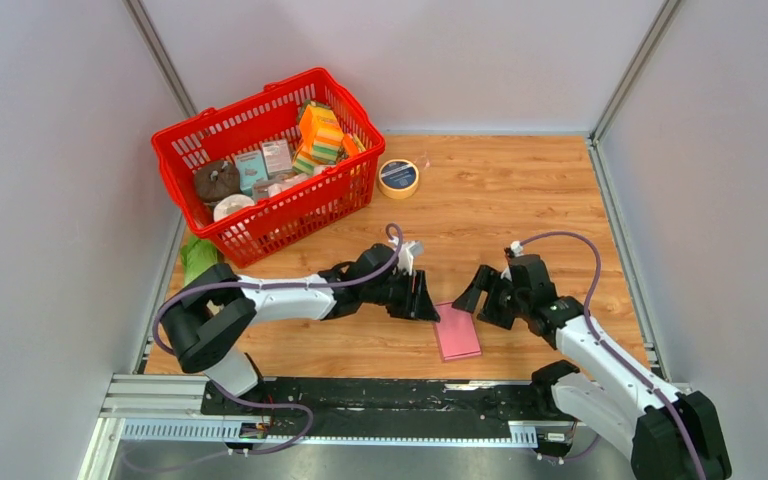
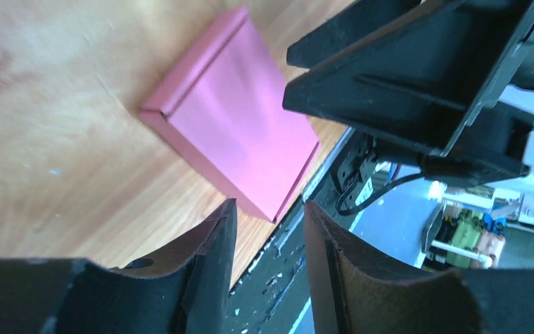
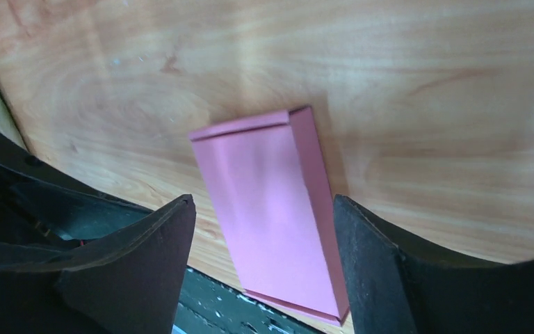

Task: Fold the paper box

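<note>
Between left gripper [image 1: 425, 298] and right gripper [image 1: 482, 298] | paper box [image 1: 457, 332] | apparently untouched

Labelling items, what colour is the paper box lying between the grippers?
Plain pink; the paper box shows best in the right wrist view.

The slim pink paper box [image 2: 233, 118] is seen lying flat on the wooden worktop [image 2: 55, 139] by its edge, beyond the left gripper [image 2: 270, 209], whose fingers are parted with nothing between, while the right gripper [image 2: 299, 78] is seen at upper right.
</note>
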`<state>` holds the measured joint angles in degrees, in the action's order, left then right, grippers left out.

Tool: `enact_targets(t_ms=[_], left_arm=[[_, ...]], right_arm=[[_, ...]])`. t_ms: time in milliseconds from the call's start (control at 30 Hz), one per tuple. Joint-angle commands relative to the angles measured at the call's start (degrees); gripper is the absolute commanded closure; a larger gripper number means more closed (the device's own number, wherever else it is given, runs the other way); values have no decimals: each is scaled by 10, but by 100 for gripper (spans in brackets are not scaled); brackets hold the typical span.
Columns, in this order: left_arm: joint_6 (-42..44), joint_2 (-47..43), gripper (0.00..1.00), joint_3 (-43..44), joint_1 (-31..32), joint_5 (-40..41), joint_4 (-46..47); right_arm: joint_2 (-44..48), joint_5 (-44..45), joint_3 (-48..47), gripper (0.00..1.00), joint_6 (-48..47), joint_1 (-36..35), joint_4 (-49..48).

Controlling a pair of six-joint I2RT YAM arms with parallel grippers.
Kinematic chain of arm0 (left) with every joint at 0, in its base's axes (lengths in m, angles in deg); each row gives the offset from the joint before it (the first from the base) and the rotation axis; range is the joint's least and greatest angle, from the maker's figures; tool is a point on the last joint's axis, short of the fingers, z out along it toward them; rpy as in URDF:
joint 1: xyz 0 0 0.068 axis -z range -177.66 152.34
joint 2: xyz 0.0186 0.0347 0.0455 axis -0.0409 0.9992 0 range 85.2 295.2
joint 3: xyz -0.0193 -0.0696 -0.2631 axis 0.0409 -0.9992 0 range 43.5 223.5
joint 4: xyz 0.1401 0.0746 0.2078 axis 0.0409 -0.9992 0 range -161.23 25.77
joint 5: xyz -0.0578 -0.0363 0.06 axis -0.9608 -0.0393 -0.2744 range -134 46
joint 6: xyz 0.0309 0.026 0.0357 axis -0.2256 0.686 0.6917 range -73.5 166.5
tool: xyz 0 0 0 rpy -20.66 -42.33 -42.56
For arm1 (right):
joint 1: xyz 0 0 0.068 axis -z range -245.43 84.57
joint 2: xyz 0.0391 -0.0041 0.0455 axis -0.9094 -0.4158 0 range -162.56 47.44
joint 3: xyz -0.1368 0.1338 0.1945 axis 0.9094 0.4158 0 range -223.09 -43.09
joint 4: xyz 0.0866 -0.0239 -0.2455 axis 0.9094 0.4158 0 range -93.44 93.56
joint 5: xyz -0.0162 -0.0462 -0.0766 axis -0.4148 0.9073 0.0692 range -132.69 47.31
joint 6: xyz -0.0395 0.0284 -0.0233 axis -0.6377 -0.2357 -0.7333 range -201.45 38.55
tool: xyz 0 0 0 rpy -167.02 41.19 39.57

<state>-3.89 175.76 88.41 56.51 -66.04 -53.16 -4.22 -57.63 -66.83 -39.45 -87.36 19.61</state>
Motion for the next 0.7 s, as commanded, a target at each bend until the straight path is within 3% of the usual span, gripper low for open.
enact_targets(t_ms=[0,67,133,333,667], left_arm=[[-57,41,53,-28,30,-8,90],[-86,62,55,-34,42,2,139],[-89,73,59,-32,47,27,144],[-87,102,60,-13,48,50,128],[-25,121,66,82,16,89,2]], right_arm=[[20,-40,43,27,-4,2,-31],[24,-45,63,31,-3,2,-55],[24,-50,76,33,-1,3,-70],[7,-92,98,45,7,3,-125],[-52,-58,75,55,29,4,-171]])
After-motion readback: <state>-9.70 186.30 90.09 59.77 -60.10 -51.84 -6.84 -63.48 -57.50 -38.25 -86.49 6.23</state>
